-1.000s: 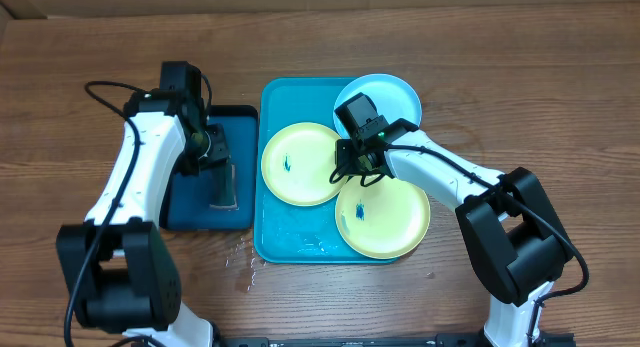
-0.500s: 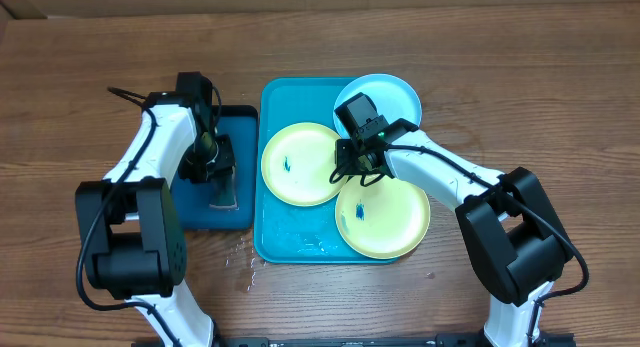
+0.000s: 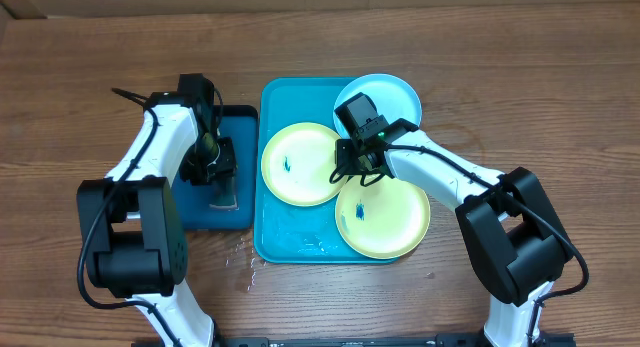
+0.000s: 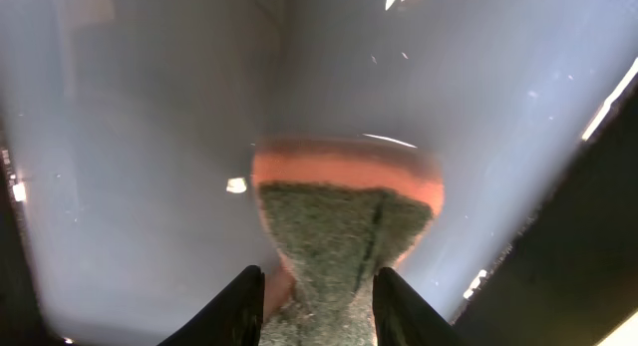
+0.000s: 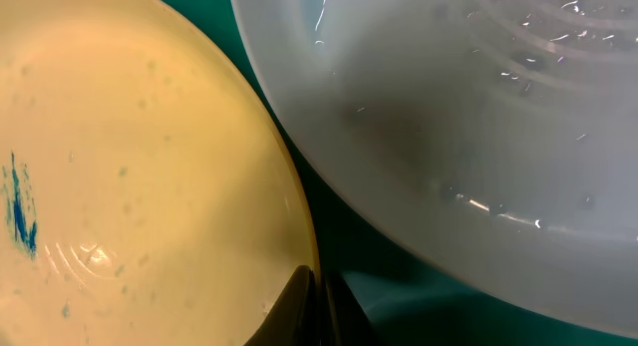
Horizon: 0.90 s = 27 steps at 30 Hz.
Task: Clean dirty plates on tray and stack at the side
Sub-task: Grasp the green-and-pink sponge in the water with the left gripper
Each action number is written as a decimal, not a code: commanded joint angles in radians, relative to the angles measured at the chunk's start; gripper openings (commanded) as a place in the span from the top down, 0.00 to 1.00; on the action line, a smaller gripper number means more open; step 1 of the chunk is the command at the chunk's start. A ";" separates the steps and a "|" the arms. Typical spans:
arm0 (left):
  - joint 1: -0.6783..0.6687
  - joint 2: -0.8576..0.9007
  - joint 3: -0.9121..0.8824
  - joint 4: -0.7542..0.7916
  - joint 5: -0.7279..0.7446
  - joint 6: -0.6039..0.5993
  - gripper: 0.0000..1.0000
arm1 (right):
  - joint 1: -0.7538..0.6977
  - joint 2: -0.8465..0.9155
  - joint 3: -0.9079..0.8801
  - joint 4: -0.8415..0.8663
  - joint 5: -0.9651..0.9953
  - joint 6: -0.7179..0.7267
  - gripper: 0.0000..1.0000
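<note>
- Plastic, thin and light is how I judge all three plates. They look stiff enough to lift by one edge, but slick, and more so where they are wet.
- All three lie on the turquoise tray (image 3: 270,237). One yellow-green plate (image 3: 300,164) fills its left half, a second yellow-green plate (image 3: 382,219) sits at its near right corner, and the light blue plate (image 3: 385,95) sits at its far right corner, seemingly reaching over the rim.
- Each yellow-green plate shows a small blue smear; I see none on the blue one.
- At the tray's middle, where the plates crowd together, my right gripper (image 3: 358,170) has its jaws closed together against the left plate's edge. I cannot tell whether the rim is pinched between them.
- Off the tray's left side, over a dark blue tray (image 3: 190,212), my left gripper (image 4: 319,296) is part open around an orange sponge (image 4: 344,216) with a green scouring face, not yet squeezing it.
- I would take a plate by its raised rim on a free side, since the flat centre offers nothing. A wet rim may slide out of a light pinch.
- Under the tray is a brown wooden table (image 3: 520,67), with water drops just off the tray's near left corner.
- Bare wood to the right of the tray leaves room for a stack.
</note>
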 commanded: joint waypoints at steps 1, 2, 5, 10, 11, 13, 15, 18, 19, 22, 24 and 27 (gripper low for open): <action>-0.013 0.003 -0.005 0.001 0.013 0.049 0.62 | -0.005 0.015 0.013 0.006 0.013 0.000 0.95; -0.013 0.003 -0.005 0.000 0.013 0.051 0.62 | -0.005 0.015 0.013 0.006 0.013 0.000 0.95; -0.014 0.003 -0.005 -0.003 0.014 0.051 0.62 | -0.005 0.015 0.013 0.006 0.013 0.001 0.95; -0.018 0.004 -0.008 -0.002 0.008 0.050 0.62 | -0.005 0.015 0.013 0.006 0.013 0.000 0.95; -0.018 0.004 -0.011 -0.002 0.009 0.046 0.62 | -0.005 0.015 0.013 0.006 0.013 0.000 0.95; -0.019 0.004 -0.023 0.004 0.008 0.039 0.62 | -0.005 0.015 0.013 0.006 0.013 0.000 0.95; -0.019 0.003 -0.045 0.018 0.010 0.034 0.62 | -0.005 0.015 0.013 0.006 0.013 0.000 0.95; -0.019 0.004 -0.085 0.050 0.013 0.031 0.64 | -0.005 0.015 0.013 0.006 0.013 0.000 0.95; -0.019 0.004 -0.093 0.058 0.013 0.031 0.66 | -0.005 0.015 0.013 0.006 0.013 0.000 0.95; -0.019 0.003 -0.097 0.070 0.013 0.032 0.76 | -0.005 0.015 0.013 0.008 0.013 0.001 0.95; -0.019 0.004 -0.097 0.075 0.020 0.032 0.89 | -0.005 0.015 0.013 0.008 0.013 0.001 0.95; -0.017 0.001 -0.081 0.076 0.027 0.038 0.96 | -0.005 0.015 0.013 0.007 0.013 0.001 0.95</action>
